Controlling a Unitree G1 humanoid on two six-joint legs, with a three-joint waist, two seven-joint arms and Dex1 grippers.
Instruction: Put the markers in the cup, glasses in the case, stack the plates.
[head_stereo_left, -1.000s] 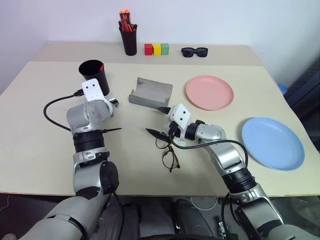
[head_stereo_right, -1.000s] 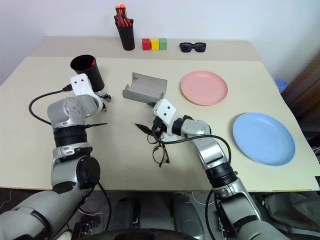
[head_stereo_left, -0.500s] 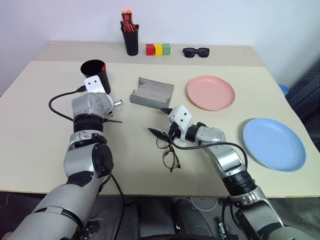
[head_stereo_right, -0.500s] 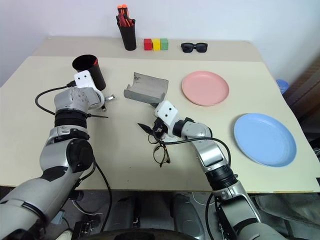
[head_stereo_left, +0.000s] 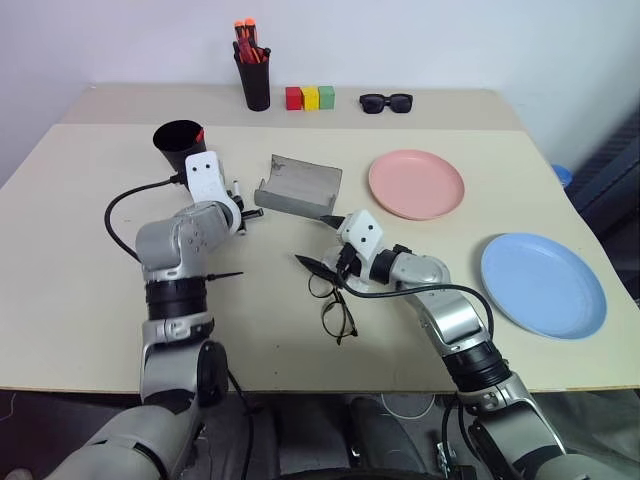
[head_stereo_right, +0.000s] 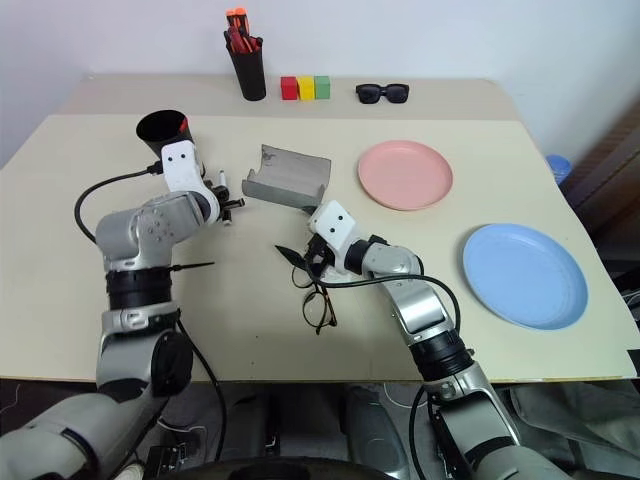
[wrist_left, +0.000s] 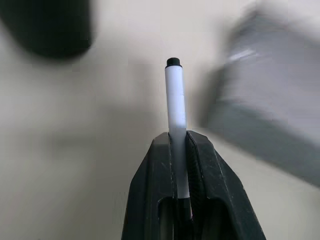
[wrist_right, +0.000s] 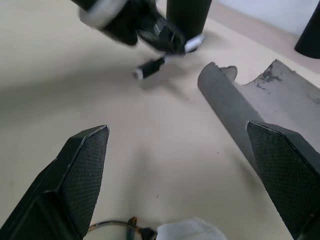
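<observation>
So the white-bodied marker (wrist_left: 175, 100) is clamped in the left pincer (wrist_left: 180, 150), both black fingers squeezed tight on its barrel with the black end sticking out past the tips. In the head views that pincer (head_stereo_left: 240, 205) sits raised off the bench (head_stereo_left: 90, 290), between the black cup (head_stereo_left: 178, 143) and the grey case (head_stereo_left: 300, 185), with the cup just behind it. There's a bit of red at the cup's rim (head_stereo_left: 201, 133); can't tell for sure what it is.

The case lies open near the middle of the bench, hinge side up, nothing in it as far as I can see. The wire-rimmed glasses (head_stereo_left: 335, 305) lie on the bench in front of the case, temples folded. The right pincer (head_stereo_left: 325, 245) hovers right by them with its two fingers spread wide, gripping nothing, pointing across toward the left arm; its wrist view looks between the fingers at the case edge (wrist_right: 235, 107) and the marker (wrist_right: 192, 44).

The pink plate (head_stereo_left: 416, 184) sits to the right of the case, and the light blue plate (head_stereo_left: 543, 285) is well apart from it, nearer the right edge, so not stacked.

Along the back: a black holder of orange-topped markers (head_stereo_left: 252, 70), three coloured blocks (head_stereo_left: 311, 97), and black sunglasses (head_stereo_left: 386, 102).
</observation>
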